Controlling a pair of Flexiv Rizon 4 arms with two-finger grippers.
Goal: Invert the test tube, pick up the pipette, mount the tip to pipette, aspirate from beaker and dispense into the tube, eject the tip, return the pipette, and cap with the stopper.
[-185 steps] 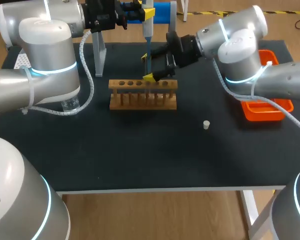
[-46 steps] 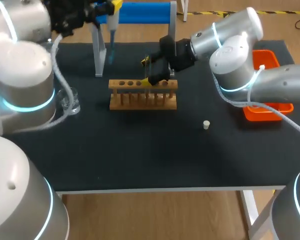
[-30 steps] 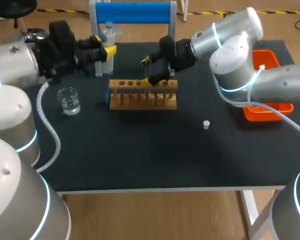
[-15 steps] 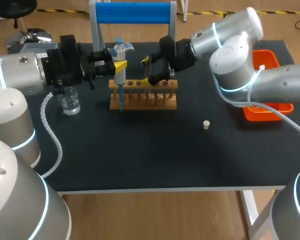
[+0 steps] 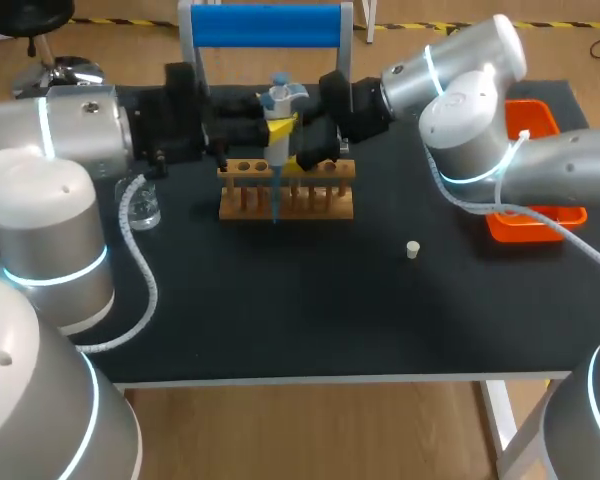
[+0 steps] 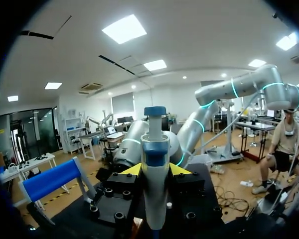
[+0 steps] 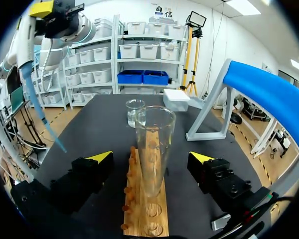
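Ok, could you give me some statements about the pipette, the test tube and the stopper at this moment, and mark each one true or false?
1. The left gripper holds the pipette. True.
2. The test tube lies flat on the table. False: it stands upright in the wooden rack.
3. The fingers of the right gripper clamp the test tube. False: they stand apart from it, one on each side.
4. The stopper sits in the mouth of the test tube. False: it lies on the table, apart from the wooden rack.
5. A blue tip is mounted on the pipette. True.
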